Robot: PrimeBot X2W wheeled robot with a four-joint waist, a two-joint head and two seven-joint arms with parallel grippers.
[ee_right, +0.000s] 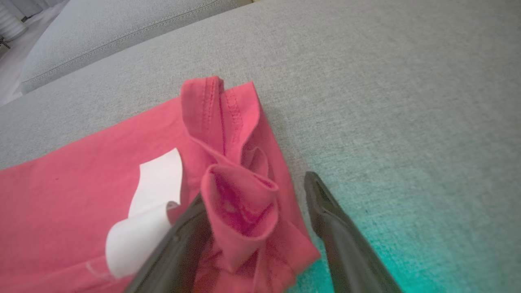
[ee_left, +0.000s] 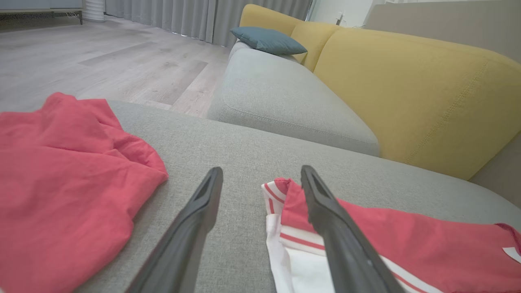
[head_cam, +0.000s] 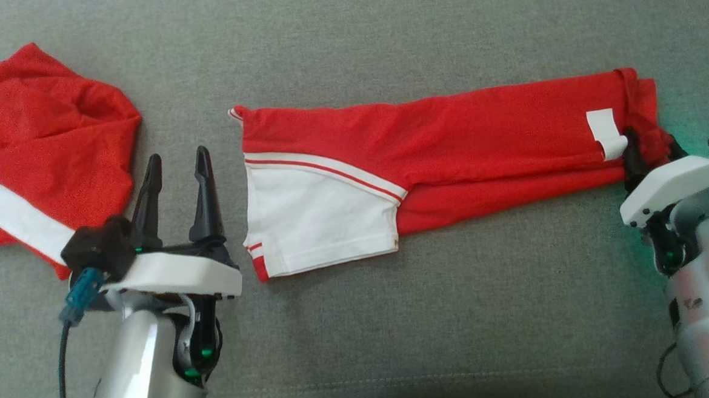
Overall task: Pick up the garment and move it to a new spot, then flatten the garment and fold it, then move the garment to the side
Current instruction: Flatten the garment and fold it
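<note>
Notably, the right gripper (ee_right: 255,189) is largely hidden under its white wrist plate (head_cam: 675,182) in the head view. The wrist view shows its fingers (ee_right: 346,244) parted, straddling a bunched fold at the garment's (head_cam: 448,133) red hem end. One finger is partly covered by cloth, and nothing is clamped. Left gripper (head_cam: 177,156) stands wide open and empty, just beside the garment's white-panelled end, not touching it. Garment lies folded long on the grey sofa seat (head_cam: 398,342). Its white label (head_cam: 602,128) curls near the hem. Beyond the white-panelled end, a second red garment (head_cam: 42,136) lies crumpled, cut off at the view's edge.
</note>
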